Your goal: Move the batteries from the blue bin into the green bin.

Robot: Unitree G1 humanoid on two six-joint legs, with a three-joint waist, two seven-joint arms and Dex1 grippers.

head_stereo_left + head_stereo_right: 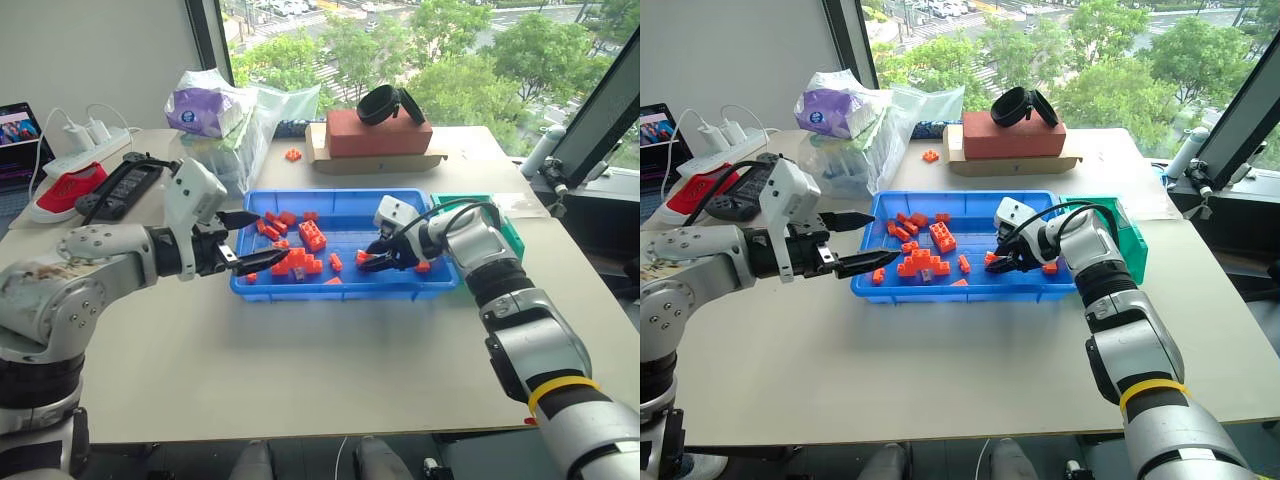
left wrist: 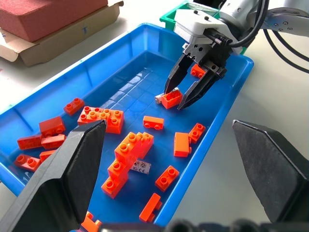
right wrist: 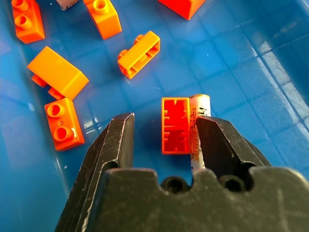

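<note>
While the blue bin (image 1: 345, 288) sits mid-table with the green bin (image 1: 511, 238) touching its right end, the step in hand looks like a pick. The right gripper (image 3: 164, 130) reaches into the bin's right part, fingers half-spread around a battery (image 3: 198, 116) and an orange brick (image 3: 175, 124) lying side by side; neither is pinched yet. Next it must part the two. The left gripper (image 1: 252, 243) hovers spread over the left end. A second battery (image 2: 141, 167) lies among the bricks; its print is unreadable.
</note>
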